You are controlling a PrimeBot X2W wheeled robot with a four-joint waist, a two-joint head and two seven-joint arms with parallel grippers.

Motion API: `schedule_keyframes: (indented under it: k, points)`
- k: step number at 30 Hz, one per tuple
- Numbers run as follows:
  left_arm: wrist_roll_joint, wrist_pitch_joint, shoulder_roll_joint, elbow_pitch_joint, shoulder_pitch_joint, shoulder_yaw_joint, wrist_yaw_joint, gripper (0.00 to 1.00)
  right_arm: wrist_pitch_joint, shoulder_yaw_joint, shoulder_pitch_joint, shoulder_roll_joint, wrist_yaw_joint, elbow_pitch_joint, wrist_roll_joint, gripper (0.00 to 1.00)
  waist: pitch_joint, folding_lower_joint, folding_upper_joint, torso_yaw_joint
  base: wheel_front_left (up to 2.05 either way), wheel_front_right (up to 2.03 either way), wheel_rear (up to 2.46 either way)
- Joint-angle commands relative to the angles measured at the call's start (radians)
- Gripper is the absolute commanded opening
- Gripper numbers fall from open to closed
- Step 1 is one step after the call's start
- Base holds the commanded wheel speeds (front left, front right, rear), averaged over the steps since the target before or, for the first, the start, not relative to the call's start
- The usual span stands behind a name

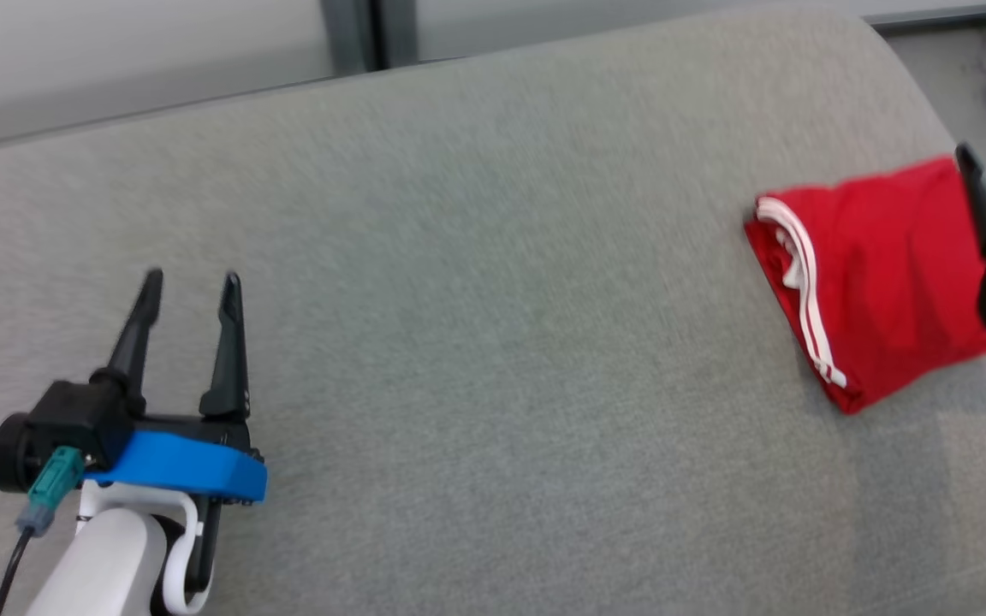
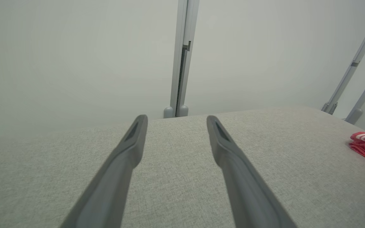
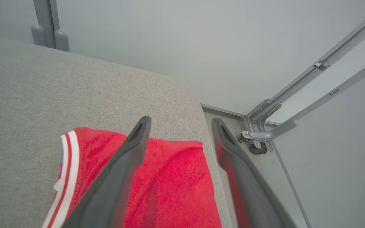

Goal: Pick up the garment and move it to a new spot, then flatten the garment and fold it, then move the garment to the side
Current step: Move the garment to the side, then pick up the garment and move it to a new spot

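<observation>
The folded red garment [image 1: 878,274] lay near the right edge of the surface [image 1: 493,299]. The right fingers [image 3: 122,171] stood wide over it, and the left fingers [image 1: 135,338] were wide, well apart. A snagging finger could unfold it or drag it off.

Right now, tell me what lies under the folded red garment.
The folded red garment with white stripes lies on the grey fabric surface, near its right edge. Anything tucked beneath cannot be seen: the cloth covers that patch.

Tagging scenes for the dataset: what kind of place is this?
Probably a lab test cell: grey fabric-covered table, plain pale partition panels on grey metal posts, a castor-footed metal frame beside it.
</observation>
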Motion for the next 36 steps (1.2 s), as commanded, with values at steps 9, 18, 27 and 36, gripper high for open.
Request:
schedule_keyframes:
  k: [9,18,27,36]
  points:
    - [-0.030,-0.030,-0.051,0.070,0.131,0.035,0.008,1.00,-0.112,-0.172,0.380,0.184,0.000,-0.246,0.089,1.00,-0.181,0.0001,0.0000,0.106,0.00,0.00,0.00]
    - [-0.025,-0.033,-0.081,0.048,0.259,0.082,0.028,1.00,-0.116,-0.234,0.676,0.351,0.000,-0.551,0.043,1.00,-0.245,0.0001,0.0000,0.184,0.00,0.00,0.00]
    - [-0.015,-0.033,-0.111,0.022,0.329,0.105,0.032,1.00,-0.107,-0.251,0.764,0.434,0.000,-0.608,0.000,1.00,-0.277,0.0001,0.0000,0.202,0.00,0.00,0.00]
    - [-0.003,-0.033,-0.123,0.021,0.318,0.107,0.020,1.00,-0.090,-0.243,0.751,0.441,0.000,-0.599,-0.028,1.00,-0.273,0.0001,0.0000,0.207,0.00,0.00,0.00]
